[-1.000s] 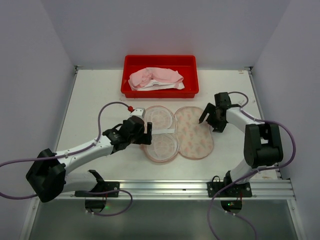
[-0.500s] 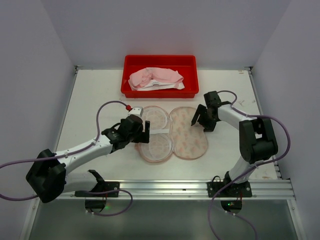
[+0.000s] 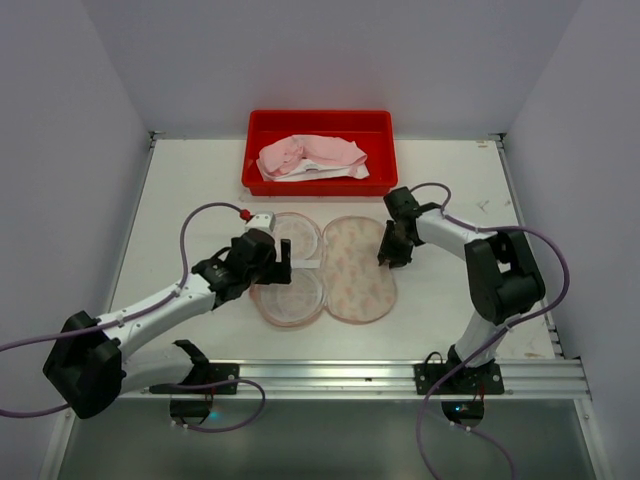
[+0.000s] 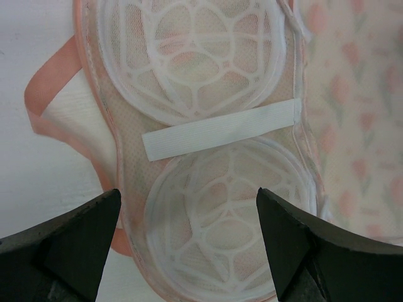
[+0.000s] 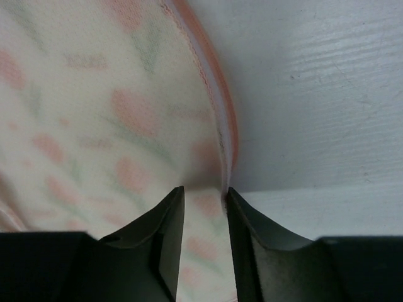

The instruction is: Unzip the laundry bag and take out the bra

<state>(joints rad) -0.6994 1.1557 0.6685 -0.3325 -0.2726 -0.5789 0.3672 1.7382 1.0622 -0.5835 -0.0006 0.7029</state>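
The laundry bag [image 3: 355, 268] lies opened flat mid-table, with its patterned half on the right and its two white-framed mesh cups [image 3: 290, 270] on the left. My left gripper [image 3: 284, 263] hovers open over the cups' left side; in the left wrist view its fingers straddle the lower cup [image 4: 220, 226], with the gripper [image 4: 189, 195] touching nothing. My right gripper [image 3: 386, 252] is at the patterned half's right edge. In the right wrist view it [image 5: 204, 192] is closing on the bag's fabric [image 5: 94, 113] beside the pink trim [image 5: 221, 123]. The pink bra [image 3: 310, 157] lies in the red tray.
The red tray [image 3: 320, 118] stands at the back centre of the white table. A white elastic band [image 4: 220, 132] crosses between the two cups. A pink strap loop [image 4: 47, 94] sticks out at the bag's left edge.
My right gripper moved left onto the bag's right edge and is closing on it. The bag slid left and nearer. My left gripper shifted left with it, still open.
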